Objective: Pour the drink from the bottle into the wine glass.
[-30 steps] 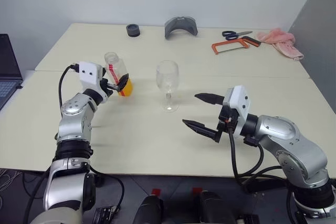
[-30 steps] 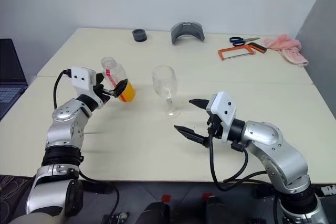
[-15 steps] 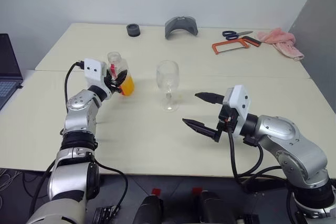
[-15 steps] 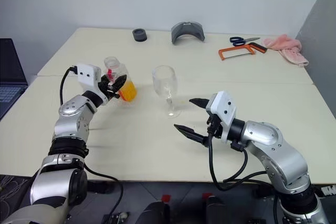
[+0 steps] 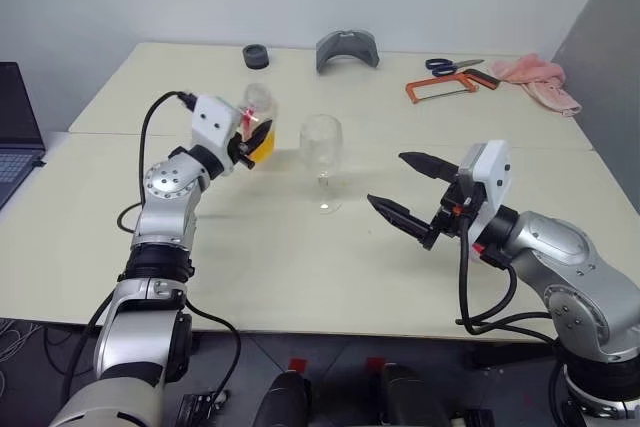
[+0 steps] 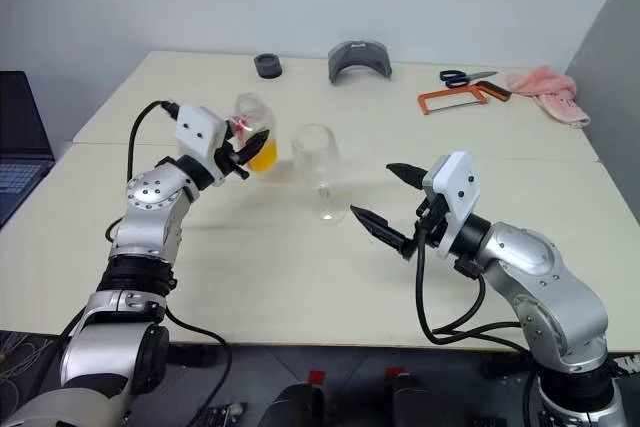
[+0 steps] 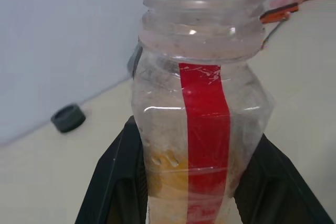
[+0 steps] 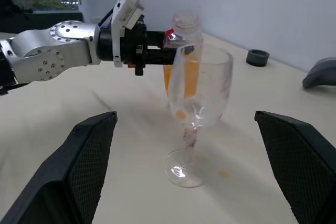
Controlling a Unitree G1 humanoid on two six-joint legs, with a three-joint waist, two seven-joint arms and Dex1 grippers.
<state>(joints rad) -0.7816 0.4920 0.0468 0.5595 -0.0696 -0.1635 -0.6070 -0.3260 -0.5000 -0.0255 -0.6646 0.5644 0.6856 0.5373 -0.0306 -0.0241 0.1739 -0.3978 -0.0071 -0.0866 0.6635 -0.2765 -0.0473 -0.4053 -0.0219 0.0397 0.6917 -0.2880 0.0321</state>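
Note:
The small clear bottle (image 5: pixel 258 125) has a red label strip and an open mouth with no cap. It stands nearly upright, seemingly just off the table. The orange drink (image 5: pixel 263 152) fills its lower part. My left gripper (image 5: pixel 247 139) is shut on the bottle, its black fingers (image 7: pixel 113 182) pressed on both sides. The empty wine glass (image 5: pixel 321 147) stands on the table just right of the bottle, apart from it. My right gripper (image 5: pixel 387 179) hovers open to the right of the glass, fingers (image 8: pixel 79 166) spread wide, holding nothing.
Along the far edge of the cream table (image 5: pixel 300 257) lie a black round cap (image 5: pixel 254 57), a grey curved piece (image 5: pixel 345 49), blue scissors (image 5: pixel 450 64), an orange hacksaw (image 5: pixel 445 87) and a pink cloth (image 5: pixel 535 82). A laptop (image 5: pixel 15 137) sits at the far left.
My left gripper has shut on the bottle and carried it up and to the right, close to the wine glass, tipping it slightly. My right gripper has risen a little, still open.

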